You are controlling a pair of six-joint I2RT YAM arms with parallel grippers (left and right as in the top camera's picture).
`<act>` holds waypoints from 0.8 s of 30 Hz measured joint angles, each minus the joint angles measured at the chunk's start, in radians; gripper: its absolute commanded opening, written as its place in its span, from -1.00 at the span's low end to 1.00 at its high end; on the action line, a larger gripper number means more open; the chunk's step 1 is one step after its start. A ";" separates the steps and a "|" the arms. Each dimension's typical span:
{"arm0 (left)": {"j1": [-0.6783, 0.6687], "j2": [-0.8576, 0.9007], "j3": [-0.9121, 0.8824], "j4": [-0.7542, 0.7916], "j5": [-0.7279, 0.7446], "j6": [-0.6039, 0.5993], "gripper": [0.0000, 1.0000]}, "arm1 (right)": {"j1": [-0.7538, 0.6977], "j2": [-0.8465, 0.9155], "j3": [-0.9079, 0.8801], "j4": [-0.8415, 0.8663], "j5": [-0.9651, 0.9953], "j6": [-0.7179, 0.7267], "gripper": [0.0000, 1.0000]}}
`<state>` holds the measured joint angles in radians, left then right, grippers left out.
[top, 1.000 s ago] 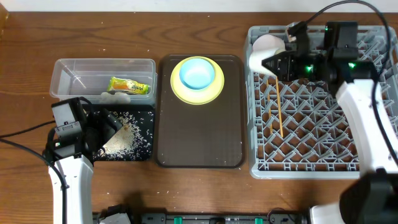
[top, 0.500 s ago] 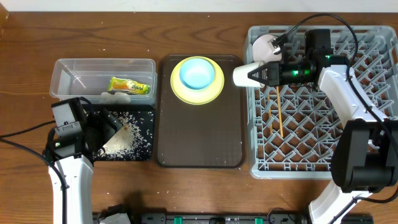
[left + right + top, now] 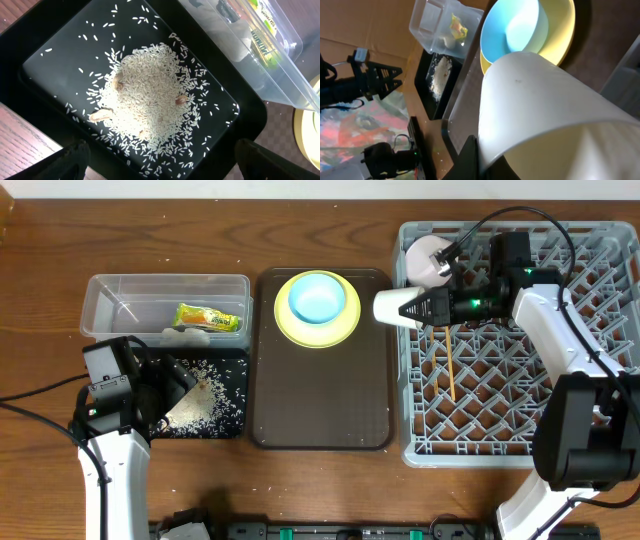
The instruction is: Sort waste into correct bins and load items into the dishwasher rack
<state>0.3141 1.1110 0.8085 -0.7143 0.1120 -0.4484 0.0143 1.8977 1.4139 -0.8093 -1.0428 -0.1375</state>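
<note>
Small white cup, pinched sideways in the right hand over the dishwasher rack edge right of frame centre, should be seated mouth-down between pegs before release.

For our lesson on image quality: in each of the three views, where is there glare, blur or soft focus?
Overhead: evenly lit, sharp, green lights glowing on the right arm. Left wrist: rice crisp on the black tray, glare streaks on the clear tub. Right wrist: the white cup looms large and slightly soft.
</note>
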 measured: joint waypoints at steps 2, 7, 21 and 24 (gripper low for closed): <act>0.000 0.000 0.000 0.000 0.000 0.000 0.90 | -0.006 -0.001 0.001 -0.013 0.002 -0.006 -0.98; 0.000 0.000 0.000 0.000 0.000 0.000 0.91 | -0.031 -0.003 0.006 -0.034 0.010 -0.018 -0.97; 0.000 0.000 0.000 0.000 0.000 0.000 0.91 | -0.057 -0.007 0.010 -0.100 0.066 -0.106 -0.97; 0.000 0.000 0.000 0.000 0.000 0.000 0.91 | -0.057 -0.008 0.010 -0.114 0.075 -0.121 -0.96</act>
<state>0.3141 1.1110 0.8085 -0.7143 0.1116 -0.4484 -0.0429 1.8896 1.4242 -0.9230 -0.9680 -0.2584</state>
